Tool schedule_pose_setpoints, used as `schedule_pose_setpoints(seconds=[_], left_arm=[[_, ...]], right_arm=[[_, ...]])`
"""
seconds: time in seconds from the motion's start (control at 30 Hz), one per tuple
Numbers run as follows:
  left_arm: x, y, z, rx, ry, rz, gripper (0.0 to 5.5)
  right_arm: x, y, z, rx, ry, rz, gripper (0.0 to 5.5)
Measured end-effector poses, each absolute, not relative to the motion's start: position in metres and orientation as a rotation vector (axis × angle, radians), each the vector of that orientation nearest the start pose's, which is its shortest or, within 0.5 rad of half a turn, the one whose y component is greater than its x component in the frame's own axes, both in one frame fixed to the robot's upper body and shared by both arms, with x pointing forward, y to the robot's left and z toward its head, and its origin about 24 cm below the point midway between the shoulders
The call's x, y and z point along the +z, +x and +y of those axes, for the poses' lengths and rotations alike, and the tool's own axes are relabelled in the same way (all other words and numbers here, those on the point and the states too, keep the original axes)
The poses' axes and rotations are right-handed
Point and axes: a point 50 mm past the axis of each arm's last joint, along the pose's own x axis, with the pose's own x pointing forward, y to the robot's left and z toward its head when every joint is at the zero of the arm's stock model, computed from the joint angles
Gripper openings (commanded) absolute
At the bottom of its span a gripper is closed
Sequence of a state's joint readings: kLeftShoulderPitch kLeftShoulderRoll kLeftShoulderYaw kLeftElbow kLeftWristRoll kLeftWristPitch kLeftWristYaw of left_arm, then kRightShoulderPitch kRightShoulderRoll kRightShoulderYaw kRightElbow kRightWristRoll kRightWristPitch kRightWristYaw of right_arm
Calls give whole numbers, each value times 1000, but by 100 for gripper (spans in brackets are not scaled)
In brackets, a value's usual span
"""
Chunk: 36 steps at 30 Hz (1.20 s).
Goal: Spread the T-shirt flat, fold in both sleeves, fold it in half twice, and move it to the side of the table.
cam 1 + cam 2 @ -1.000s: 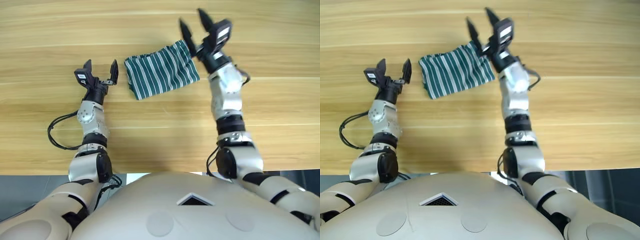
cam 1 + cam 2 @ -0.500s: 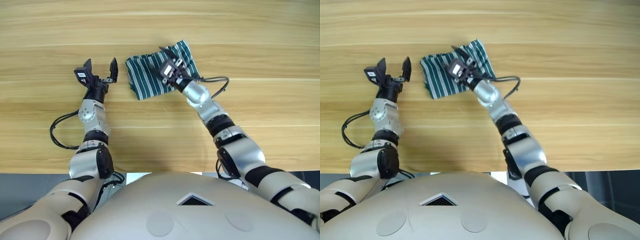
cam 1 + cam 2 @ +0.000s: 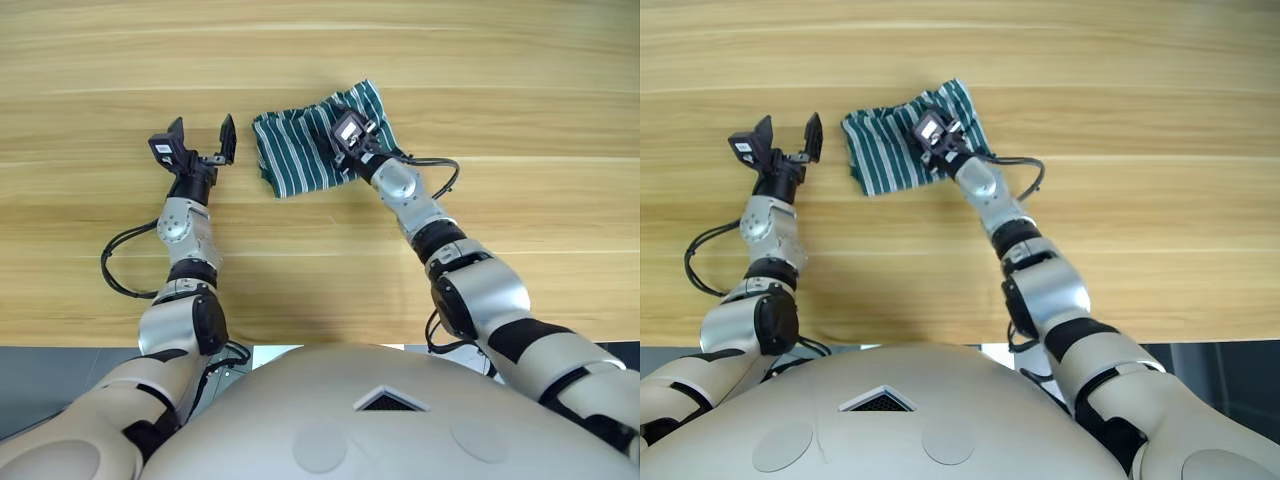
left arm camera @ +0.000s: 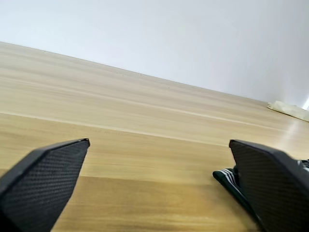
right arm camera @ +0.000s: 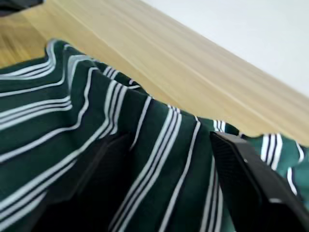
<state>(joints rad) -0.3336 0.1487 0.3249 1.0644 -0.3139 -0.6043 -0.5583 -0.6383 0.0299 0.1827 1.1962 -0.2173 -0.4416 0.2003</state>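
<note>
Folded green T-shirt with white stripes [image 3: 300, 152] lies in a small bundle on the light wooden table [image 3: 500, 80]. The right gripper [image 5: 168, 145] rests on the shirt's right half, fingers spread with cloth between them. The left gripper [image 3: 204, 125] is spread wide just left of the shirt, apart from it. The cloth looks light and limp and would likely unfold if lifted by one layer, so pinch through all layers at a folded edge.
</note>
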Motion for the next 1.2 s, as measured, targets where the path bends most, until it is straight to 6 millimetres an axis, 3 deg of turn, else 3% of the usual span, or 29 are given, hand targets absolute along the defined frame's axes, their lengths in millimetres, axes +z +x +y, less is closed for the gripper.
schedule_pose_setpoints(seconds=[0.17,0.33,0.43,0.5,0.53,0.57,0.63,0.73,0.9,1.13,1.2], left_arm=[[-32,268,220,-101,-227,8,537],[-32,268,221,-98,-234,7,537],[-32,269,221,-101,-242,2,537],[-31,269,220,-103,-247,-4,537],[-31,269,221,-95,-253,-10,537],[-30,269,222,-92,-258,-19,537],[-28,267,226,-72,-273,-46,537],[-28,264,233,-37,-282,-62,537],[-22,258,241,7,-303,-138,537],[-17,251,249,54,-296,-196,537],[-14,247,254,79,-279,-222,537]], right_arm=[[-3,338,-64,519,-242,318,302],[-2,346,-72,397,5,456,302],[1,353,-90,215,97,487,302],[3,359,-126,-22,151,490,302],[5,359,-158,-208,179,490,302],[6,358,-178,-325,205,484,302],[7,343,-242,-687,255,473,302],[4,313,-296,-1010,233,467,302],[4,295,-318,-1207,252,446,302],[4,295,-315,-1218,214,430,302],[3,299,-304,-1193,150,399,302]])
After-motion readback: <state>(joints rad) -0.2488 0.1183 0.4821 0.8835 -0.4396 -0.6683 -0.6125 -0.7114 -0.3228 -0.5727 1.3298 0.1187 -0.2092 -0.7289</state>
